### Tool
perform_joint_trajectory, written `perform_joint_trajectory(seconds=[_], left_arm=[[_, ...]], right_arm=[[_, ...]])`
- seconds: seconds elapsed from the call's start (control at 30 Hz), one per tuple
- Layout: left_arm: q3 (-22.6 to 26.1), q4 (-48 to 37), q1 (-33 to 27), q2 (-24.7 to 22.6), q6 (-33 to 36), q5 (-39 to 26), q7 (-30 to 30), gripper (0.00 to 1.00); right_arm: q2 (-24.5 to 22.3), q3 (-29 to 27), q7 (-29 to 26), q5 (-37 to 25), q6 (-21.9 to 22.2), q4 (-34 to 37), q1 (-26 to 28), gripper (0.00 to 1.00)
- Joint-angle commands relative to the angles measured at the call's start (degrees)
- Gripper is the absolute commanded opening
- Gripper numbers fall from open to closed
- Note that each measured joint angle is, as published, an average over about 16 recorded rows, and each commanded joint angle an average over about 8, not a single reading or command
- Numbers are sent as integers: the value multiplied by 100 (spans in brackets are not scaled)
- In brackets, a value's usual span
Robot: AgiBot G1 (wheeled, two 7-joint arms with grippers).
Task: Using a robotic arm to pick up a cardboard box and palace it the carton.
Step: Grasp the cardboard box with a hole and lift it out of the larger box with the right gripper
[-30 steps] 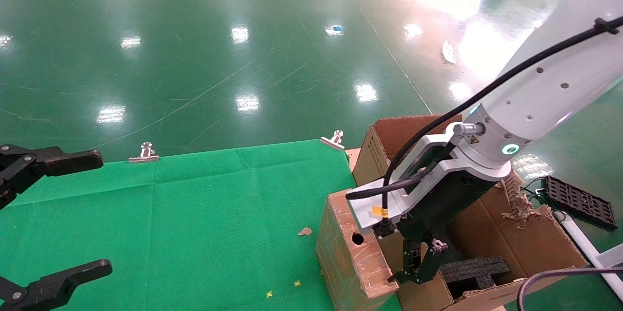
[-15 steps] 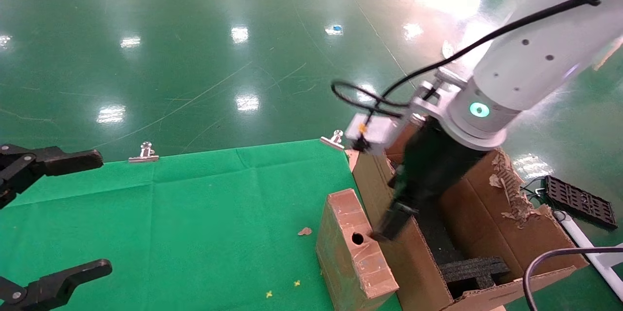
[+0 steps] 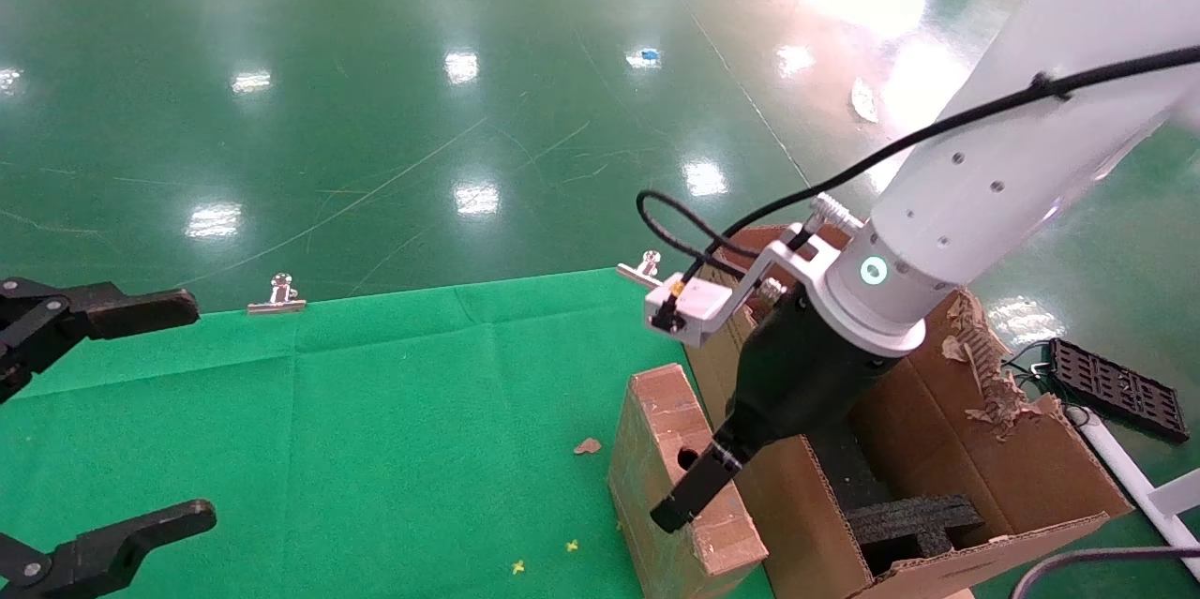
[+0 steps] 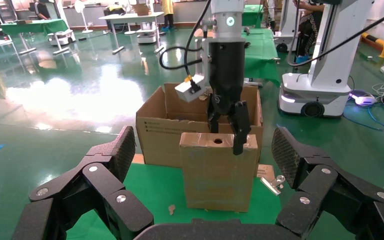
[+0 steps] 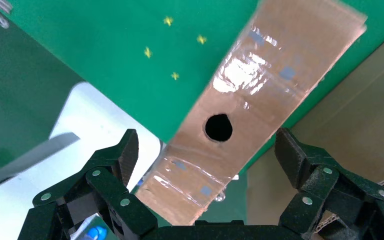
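The small brown cardboard box (image 3: 647, 477) stands upright at the right edge of the green cloth (image 3: 375, 411), its holed, taped face up. It is close beside the large carton (image 3: 1012, 468), which holds black foam inserts (image 3: 914, 519). My right gripper (image 3: 698, 482) hangs open over the box top, with one finger on each side of it and gaps to the cardboard. The left wrist view shows this box (image 4: 215, 175), the right gripper (image 4: 226, 127) and the carton (image 4: 157, 140) behind. In the right wrist view the box (image 5: 260, 75) runs between the right gripper (image 5: 205, 155) fingers. My left gripper (image 3: 159, 416) is parked open at the far left.
Two metal binder clips (image 3: 278, 294) (image 3: 642, 269) pin the cloth's far edge. A cardboard scrap (image 3: 588, 445) lies left of the box. A black grid tray (image 3: 1111, 388) and cables lie on the green floor right of the carton, whose right wall is torn.
My right gripper shifted a little sideways and came down slightly over the cardboard box's top. The box, the carton and the left gripper have not moved.
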State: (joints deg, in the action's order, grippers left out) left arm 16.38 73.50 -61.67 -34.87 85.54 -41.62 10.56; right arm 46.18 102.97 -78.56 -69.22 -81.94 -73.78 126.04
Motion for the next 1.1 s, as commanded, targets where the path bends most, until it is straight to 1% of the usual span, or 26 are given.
perform_joint_trajectory(seconds=[0.03,0.1,0.13,0.2,0.23,0.27,0.37,0.4,0.43,0.5,0.53,0.9,1.1], left_arm=[[1,0,0,0,0,1,0,100],[2,0,0,1,-1,1,-1,100],[2,0,0,1,-1,1,-1,98],[3,0,-1,1,-1,2,-1,84],[3,0,-1,1,-1,2,-2,75],[3,0,-1,1,-2,2,-2,65],[5,0,-1,2,-2,3,-2,28],[5,0,-1,2,-2,3,-3,17],[5,0,-1,2,-2,4,-3,11],[6,0,-1,3,-3,4,-3,2],[7,0,-1,3,-3,4,-3,0],[11,0,-2,4,-5,7,-5,0],[13,0,-3,5,-6,9,-6,0]], right_arm=[[32,24,-30,-25,53,8,-65,78],[82,56,-69,-100,110,-16,-111,53],[105,71,-92,-139,136,-33,-129,40],[141,97,-141,-212,182,-73,-152,15],[154,108,-165,-242,200,-94,-159,6],[164,117,-189,-271,216,-116,-161,1],[180,134,-245,-329,248,-178,-165,0],[183,139,-256,-339,252,-193,-167,0],[186,144,-265,-346,254,-205,-171,0],[193,154,-275,-359,252,-224,-180,0],[197,160,-277,-364,249,-231,-185,0],[239,242,-268,-482,202,-247,-233,0],[182,256,-209,-511,225,-235,-259,0]])
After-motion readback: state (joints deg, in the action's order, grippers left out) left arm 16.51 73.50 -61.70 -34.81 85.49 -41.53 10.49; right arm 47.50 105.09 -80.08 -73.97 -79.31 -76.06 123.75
